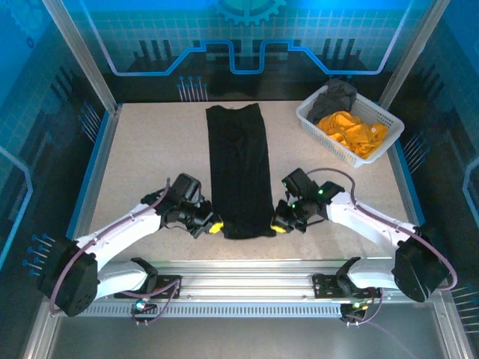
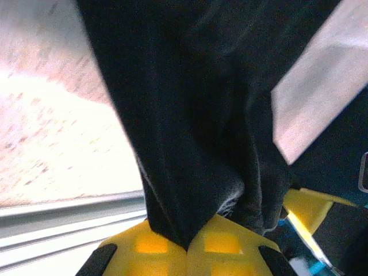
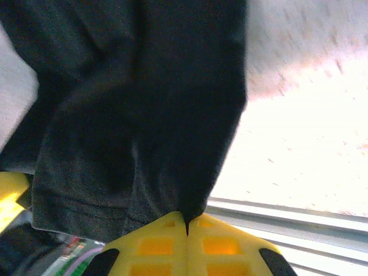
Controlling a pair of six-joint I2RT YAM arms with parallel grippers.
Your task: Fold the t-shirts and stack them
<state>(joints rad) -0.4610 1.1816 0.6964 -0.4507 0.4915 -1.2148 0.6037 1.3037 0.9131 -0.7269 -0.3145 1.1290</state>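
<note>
A black t-shirt [image 1: 239, 168], folded into a long narrow strip, lies down the middle of the table. My left gripper [image 1: 213, 226] is shut on its near left corner, and the black cloth [image 2: 190, 126] runs up from between the yellow fingers [image 2: 144, 244]. My right gripper [image 1: 278, 226] is shut on the near right corner, where the black cloth [image 3: 155, 103] is pinched between its yellow fingers [image 3: 221, 244]. An orange-yellow t-shirt [image 1: 353, 132] and a dark grey t-shirt [image 1: 334, 97] lie crumpled in the basket at the back right.
The white lattice basket [image 1: 323, 132] stands at the table's back right corner. A metal rail [image 1: 247, 271] runs along the near edge. Bare tabletop [image 1: 150, 157] lies to the left of the black shirt.
</note>
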